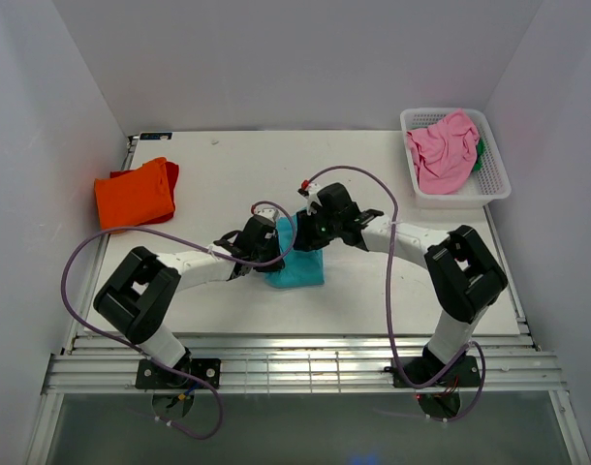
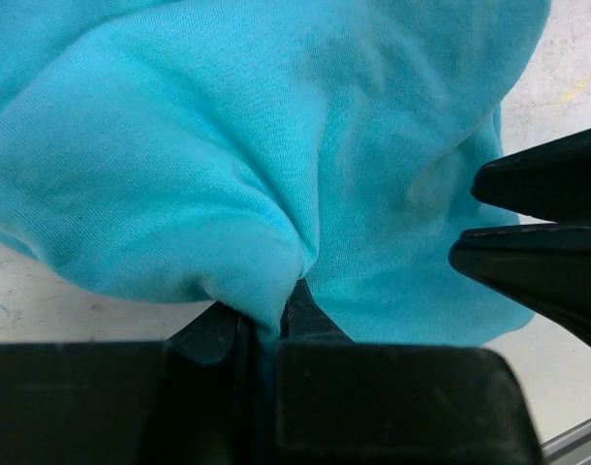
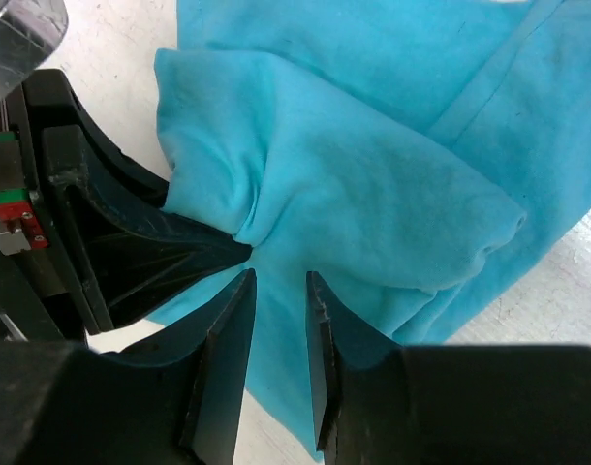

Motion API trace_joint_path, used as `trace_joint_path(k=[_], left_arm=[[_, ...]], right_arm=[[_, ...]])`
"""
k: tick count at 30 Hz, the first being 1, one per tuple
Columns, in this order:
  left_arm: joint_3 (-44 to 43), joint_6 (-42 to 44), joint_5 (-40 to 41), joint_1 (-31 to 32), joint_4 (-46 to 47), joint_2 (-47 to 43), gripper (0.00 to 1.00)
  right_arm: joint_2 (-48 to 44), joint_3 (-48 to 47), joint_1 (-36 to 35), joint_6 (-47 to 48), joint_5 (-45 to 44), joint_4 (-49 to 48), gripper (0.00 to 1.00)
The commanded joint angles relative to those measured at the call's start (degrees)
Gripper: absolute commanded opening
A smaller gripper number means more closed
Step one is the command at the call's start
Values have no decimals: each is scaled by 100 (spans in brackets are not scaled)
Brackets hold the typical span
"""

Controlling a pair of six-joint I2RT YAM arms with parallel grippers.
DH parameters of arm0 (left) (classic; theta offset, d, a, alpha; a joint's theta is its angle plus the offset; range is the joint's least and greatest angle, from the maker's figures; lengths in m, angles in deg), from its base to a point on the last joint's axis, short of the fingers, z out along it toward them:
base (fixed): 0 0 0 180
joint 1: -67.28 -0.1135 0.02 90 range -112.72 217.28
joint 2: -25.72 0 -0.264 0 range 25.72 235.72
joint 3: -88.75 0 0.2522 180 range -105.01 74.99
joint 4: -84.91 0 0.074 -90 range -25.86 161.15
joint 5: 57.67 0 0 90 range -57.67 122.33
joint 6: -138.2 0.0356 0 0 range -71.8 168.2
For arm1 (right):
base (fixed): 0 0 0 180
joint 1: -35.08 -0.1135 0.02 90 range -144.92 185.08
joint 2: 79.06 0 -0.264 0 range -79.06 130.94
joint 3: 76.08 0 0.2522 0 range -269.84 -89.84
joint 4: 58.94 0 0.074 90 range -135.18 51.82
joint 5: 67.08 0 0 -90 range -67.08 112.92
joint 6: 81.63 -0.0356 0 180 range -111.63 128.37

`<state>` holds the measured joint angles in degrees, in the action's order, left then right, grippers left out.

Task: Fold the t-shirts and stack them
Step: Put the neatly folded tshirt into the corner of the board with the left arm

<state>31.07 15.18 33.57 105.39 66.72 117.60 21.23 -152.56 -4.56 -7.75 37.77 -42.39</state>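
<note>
The teal t-shirt (image 1: 299, 264) lies bunched at the table's middle, between both grippers. My left gripper (image 1: 269, 244) is shut on a pinched fold of it, and the wrist view shows the cloth clamped between the jaws (image 2: 268, 322). My right gripper (image 1: 310, 231) hovers just over the same fold, jaws a little apart with teal cloth (image 3: 373, 174) showing in the gap (image 3: 281, 283). The left gripper's tip (image 3: 155, 254) sits right beside it. A folded orange t-shirt (image 1: 134, 195) lies at the far left. The pink t-shirt (image 1: 443, 149) and a bit of green cloth (image 1: 481, 155) are in the basket.
The white lattice basket (image 1: 496, 184) stands at the back right, near the right wall. A darker red edge (image 1: 171, 174) shows under the orange shirt. Purple cables loop over both arms. White walls enclose the table on three sides.
</note>
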Motion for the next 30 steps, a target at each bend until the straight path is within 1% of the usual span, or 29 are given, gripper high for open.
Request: trace_joint_path(k=[1, 3, 4, 7, 12, 17, 26, 30], left_arm=[[296, 41, 114, 65, -884, 103, 5], [323, 15, 131, 57, -893, 85, 16], [340, 6, 166, 65, -902, 67, 26], [402, -38, 263, 65, -946, -20, 43], [498, -73, 369, 65, -946, -161, 58], [586, -100, 579, 56, -955, -223, 60], [718, -258, 975, 57, -946, -214, 60], [797, -381, 1265, -110, -1086, -336, 60]], right_arm=[[16, 15, -35, 12, -342, 19, 34], [165, -30, -79, 56, -587, 195, 33], [201, -39, -97, 65, -632, 239, 33], [263, -48, -158, 74, -712, 275, 33], [368, -91, -220, 74, -817, 363, 33], [430, -92, -281, 65, -835, 442, 33], [298, -100, -352, 100, -923, 574, 33], [254, -135, -369, 118, -949, 627, 33]])
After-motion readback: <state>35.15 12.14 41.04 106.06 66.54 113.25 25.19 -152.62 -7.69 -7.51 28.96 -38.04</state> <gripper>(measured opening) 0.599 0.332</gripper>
